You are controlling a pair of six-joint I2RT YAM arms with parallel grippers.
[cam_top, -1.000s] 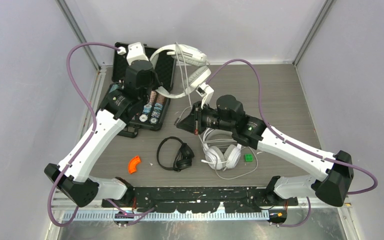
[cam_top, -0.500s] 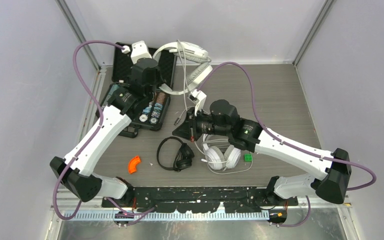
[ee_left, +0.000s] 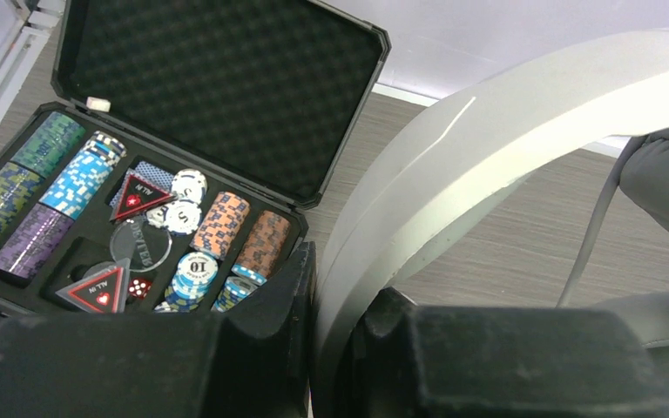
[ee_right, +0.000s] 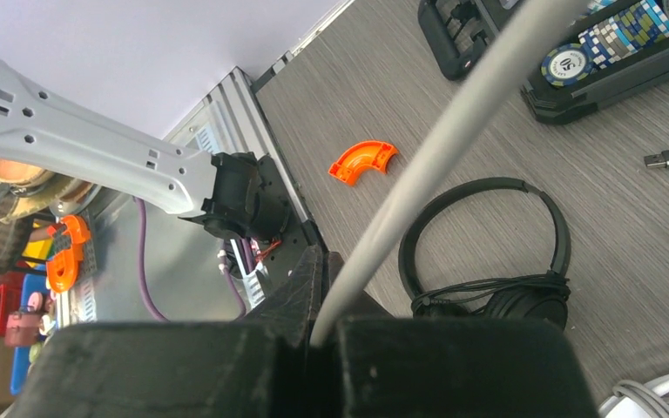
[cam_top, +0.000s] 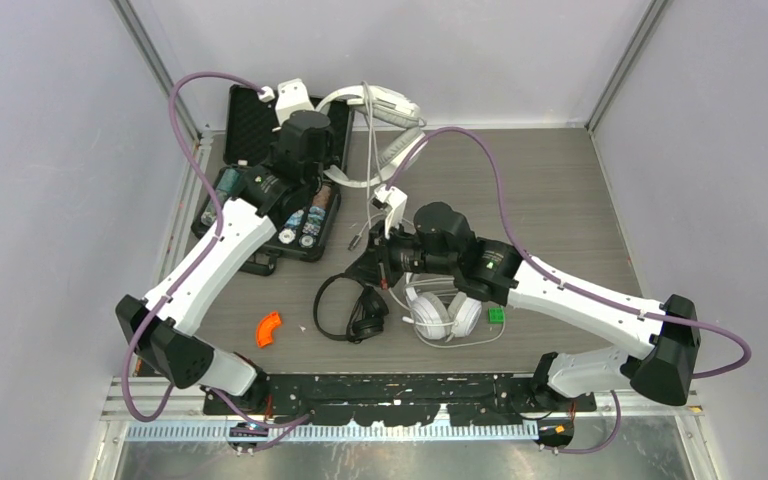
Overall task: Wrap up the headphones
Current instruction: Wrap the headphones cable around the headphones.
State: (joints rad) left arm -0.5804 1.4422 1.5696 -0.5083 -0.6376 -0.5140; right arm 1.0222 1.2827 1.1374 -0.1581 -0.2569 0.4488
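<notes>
One white padded pair of headphones [cam_top: 396,104] is lifted at the back of the table. My left gripper [cam_top: 322,172] is shut on its white headband [ee_left: 453,165], which fills the gap between the jaws of that gripper [ee_left: 340,335]. Its pale cord [cam_top: 372,190] runs forward to my right gripper [cam_top: 370,264], which is shut on the cord [ee_right: 453,148] where it enters the jaws of that gripper [ee_right: 329,335]. The cord's plug [cam_top: 357,240] lies just left of that gripper. A black on-ear pair [cam_top: 352,310] with its thin cord bundled lies in front. Another white pair [cam_top: 445,312] sits to its right.
An open black case of poker chips [cam_top: 260,205] lies at the back left, under my left arm. An orange curved piece [cam_top: 270,328] lies near the front left. A small green block [cam_top: 497,315] sits beside the front white pair. Metal rails line the left side.
My left gripper has carried the white headset farther back and right. My right gripper has shifted toward the front, still on the cord; the plug now shows beside it.
</notes>
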